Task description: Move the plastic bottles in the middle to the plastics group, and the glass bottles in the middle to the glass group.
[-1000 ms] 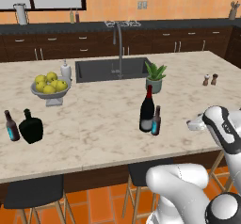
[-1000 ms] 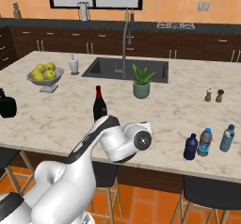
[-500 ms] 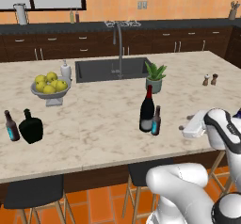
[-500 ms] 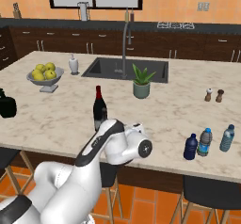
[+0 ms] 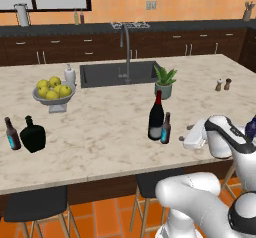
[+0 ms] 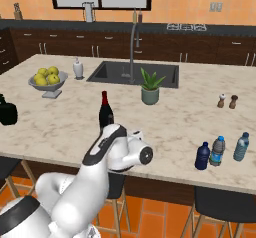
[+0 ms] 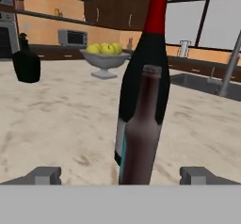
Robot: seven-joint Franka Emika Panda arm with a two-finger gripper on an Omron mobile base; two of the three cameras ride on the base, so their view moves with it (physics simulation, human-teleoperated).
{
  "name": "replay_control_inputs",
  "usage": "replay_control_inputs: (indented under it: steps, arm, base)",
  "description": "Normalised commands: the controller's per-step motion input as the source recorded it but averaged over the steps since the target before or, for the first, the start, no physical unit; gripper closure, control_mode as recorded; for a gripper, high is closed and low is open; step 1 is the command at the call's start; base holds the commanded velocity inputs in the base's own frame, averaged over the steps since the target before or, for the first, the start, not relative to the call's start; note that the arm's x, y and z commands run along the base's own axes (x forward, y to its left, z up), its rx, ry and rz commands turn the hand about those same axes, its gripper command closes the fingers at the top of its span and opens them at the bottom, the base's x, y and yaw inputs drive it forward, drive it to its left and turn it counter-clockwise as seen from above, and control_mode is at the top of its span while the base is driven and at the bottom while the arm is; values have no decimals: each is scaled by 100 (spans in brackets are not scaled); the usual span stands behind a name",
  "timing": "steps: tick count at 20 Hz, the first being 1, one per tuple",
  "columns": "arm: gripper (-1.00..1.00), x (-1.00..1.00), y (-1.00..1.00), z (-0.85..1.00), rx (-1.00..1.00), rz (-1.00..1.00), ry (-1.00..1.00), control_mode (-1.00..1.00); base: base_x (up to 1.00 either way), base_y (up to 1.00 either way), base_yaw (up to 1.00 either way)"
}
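Your gripper is standing wide open and holding nothing. You are facing the upright beer bottle straight ahead between the fingertips, with the wine bottle just behind it

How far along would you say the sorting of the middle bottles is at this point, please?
Not done yet: a dark blue bottle stands beside two clear plastic bottles at the right end. In hand: the open gripper is lined up on the small brown beer bottle, fingers either side, not yet closed. Left: that beer bottle and the wine bottle are in mid-counter, far from the flask and the other beer bottle.
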Motion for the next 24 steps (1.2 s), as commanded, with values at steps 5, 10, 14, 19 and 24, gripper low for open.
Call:
replay_control_inputs:
  steps: [5, 10, 14, 19, 24]
  arm:
    - [-100, 61, 9, -36, 6, 3, 0, -100]
    - [-100, 13, 0, -11, 5, 2, 5, -100]
    - [-100, 26, 0, 0, 2, 0, 6, -100]
    - [-100, 16, 0, -3, 3, 0, 5, -100]
    - [-100, 6, 0, -9, 2, 0, 0, -100]
  base:
    - [0, 0, 0]
    - [0, 0, 0]
    - [0, 0, 0]
    - [0, 0, 0]
    - [0, 0, 0]
